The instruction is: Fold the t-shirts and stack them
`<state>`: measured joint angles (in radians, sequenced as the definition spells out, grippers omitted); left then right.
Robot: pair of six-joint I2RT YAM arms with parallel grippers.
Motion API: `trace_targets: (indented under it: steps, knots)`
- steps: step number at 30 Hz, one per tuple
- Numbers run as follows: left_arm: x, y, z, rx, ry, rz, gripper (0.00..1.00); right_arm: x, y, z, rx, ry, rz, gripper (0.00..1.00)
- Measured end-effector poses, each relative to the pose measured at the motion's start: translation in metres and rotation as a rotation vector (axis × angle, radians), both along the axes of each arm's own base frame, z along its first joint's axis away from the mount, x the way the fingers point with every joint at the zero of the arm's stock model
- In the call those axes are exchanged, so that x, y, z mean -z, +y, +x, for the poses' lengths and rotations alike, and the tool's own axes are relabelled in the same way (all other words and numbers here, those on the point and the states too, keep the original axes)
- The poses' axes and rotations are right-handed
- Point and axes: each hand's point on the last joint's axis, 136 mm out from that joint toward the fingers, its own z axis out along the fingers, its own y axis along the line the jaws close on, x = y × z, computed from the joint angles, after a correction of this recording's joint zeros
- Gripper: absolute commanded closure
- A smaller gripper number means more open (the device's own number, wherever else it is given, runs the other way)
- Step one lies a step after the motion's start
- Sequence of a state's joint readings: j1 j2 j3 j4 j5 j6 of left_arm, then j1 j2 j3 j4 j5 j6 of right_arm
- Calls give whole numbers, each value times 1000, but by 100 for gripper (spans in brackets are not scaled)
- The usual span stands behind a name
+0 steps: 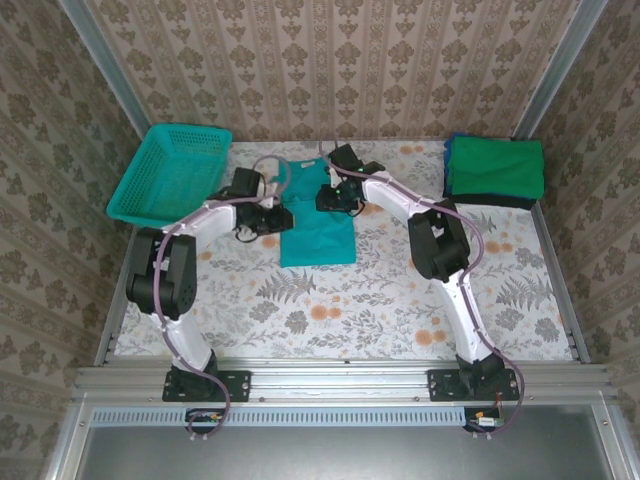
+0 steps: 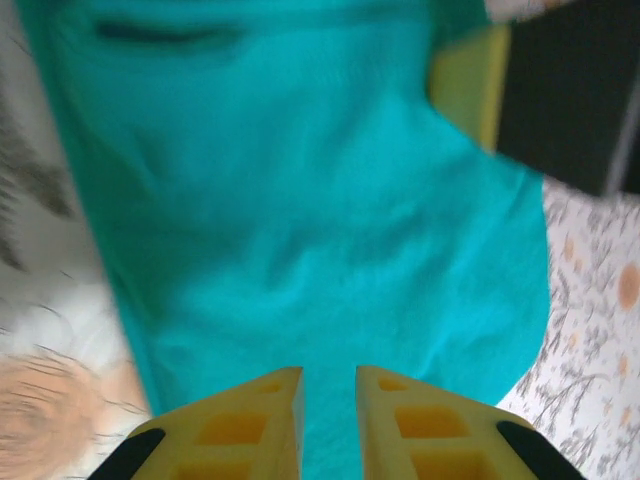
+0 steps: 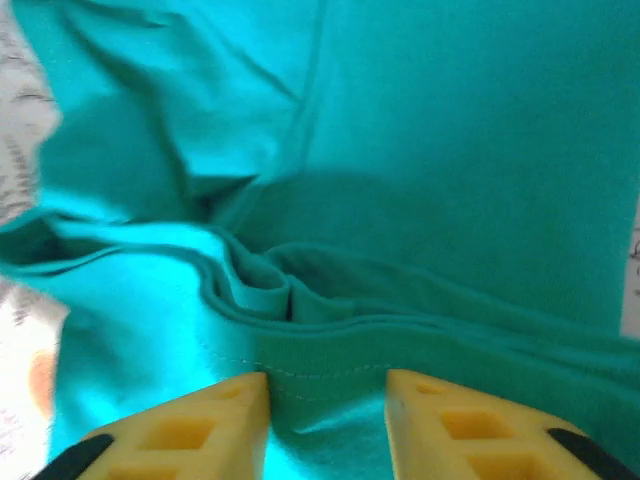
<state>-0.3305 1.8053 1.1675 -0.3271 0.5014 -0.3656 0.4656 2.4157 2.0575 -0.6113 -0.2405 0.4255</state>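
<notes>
- Because the teal t-shirt [image 1: 317, 235] lies on the far middle of the counter [image 1: 400, 300] as a narrow strip, long axis running near to far, the next fold probably turns on bringing one end over the other along that axis.
- Its near end lies free towards the arm bases. Both arms work at its far half, so neither is clearly nearer.
- The left gripper [image 1: 282, 215] sits at the strip's left edge. From the wrist, its fingers [image 2: 250, 425] stand slightly apart with cloth spreading below and ahead, and they seem to pinch nothing.
- The right gripper [image 1: 330, 195] sits at the right edge, a little farther back. Its fingers [image 3: 190, 430] stand wider apart over a rumpled hem, with nothing clamped.
- The cloth looks plain and smooth from above, with no print showing, but layers bunch and crease at the right edge.
- A stack of folded shirts [image 1: 495, 168], green on top, sits in the far right corner, well apart.
- A mesh basket [image 1: 185, 128] stands at the far left.
</notes>
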Motion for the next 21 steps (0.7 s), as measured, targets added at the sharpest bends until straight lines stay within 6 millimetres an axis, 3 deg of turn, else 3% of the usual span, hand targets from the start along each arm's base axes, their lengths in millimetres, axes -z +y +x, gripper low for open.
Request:
trace_targets:
  steps: [3,6,10,21]
  knots:
    - [26,-7,-28,33,58,15,80,13,-5,-1,14,25,-34,58]
    - [51,-5,-54,42,120,32,80,14,-8,-1,23,26,-50,57]
    - [51,-6,-68,50,98,13,81,16,-12,-10,28,32,-56,57]
    - [54,-24,-121,119,110,31,83,9,-34,-108,-9,105,-102,57]
